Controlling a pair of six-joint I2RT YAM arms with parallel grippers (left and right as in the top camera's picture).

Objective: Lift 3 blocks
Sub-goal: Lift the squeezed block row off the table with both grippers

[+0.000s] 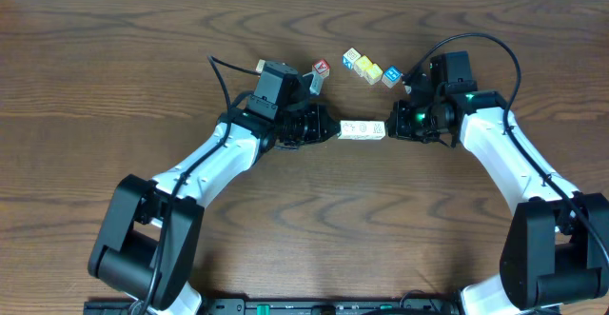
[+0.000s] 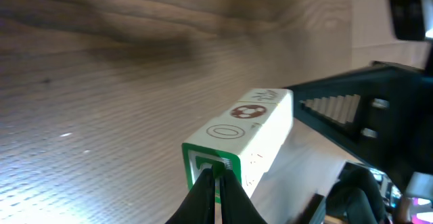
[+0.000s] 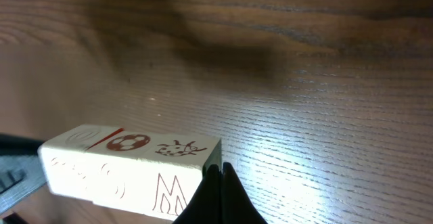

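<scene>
Overhead, the three cream-white blocks (image 1: 363, 129) sit end to end as one short row at mid-table, pinched between the two arms. The left gripper (image 1: 328, 128) meets the row's left end and the right gripper (image 1: 392, 127) its right end. Each pincer is clenched, fingers pressed together into a single tip, so neither grasps a cube; the row is squeezed lengthwise between them.

From the left wrist, the closed fingertips (image 2: 216, 183) push on a green-bordered end face, and the row runs away toward the other arm. From the right wrist, the shut tip (image 3: 218, 183) bears on the end cube, whose faces show a ladybird and a letter M. In both wrist views the dark shadow on the wooden table (image 1: 114, 68) lies apart from the row, which suggests the blocks already hang clear of the surface, though I cannot see the gap itself.

If so, the lift is under way and mostly needs holding steady. The coloured cubes (image 1: 367, 68) beyond play no part.
</scene>
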